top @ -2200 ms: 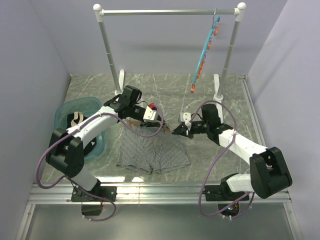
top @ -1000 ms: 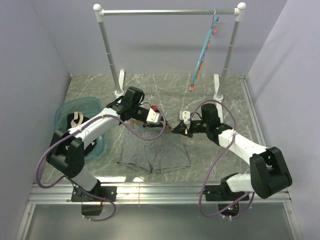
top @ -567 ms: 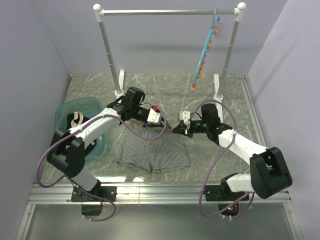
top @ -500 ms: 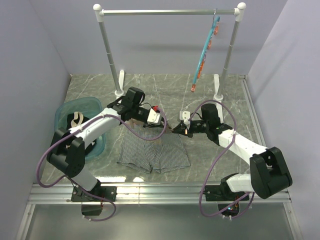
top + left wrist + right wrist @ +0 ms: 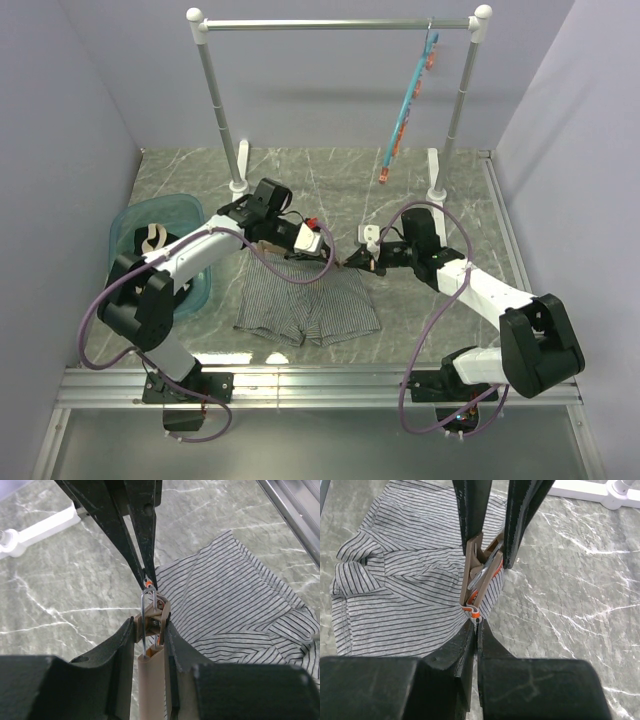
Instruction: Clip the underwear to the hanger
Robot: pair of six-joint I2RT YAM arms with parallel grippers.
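The left hand (image 5: 150,628) grasps the wooden hanger (image 5: 151,672) at one end, just behind its clip (image 5: 481,572), near the middle of the top view. The right hand (image 5: 475,626) is clenched on the orange tip of the hanger's clip. The striped underwear lies spread on the tabletop (image 5: 330,175), lower centre.

Shining bright and even from above; casting a faint rail (image 5: 335,23) shadow on the far wall (image 5: 300,70); blurring the near foreground in both wrist views.
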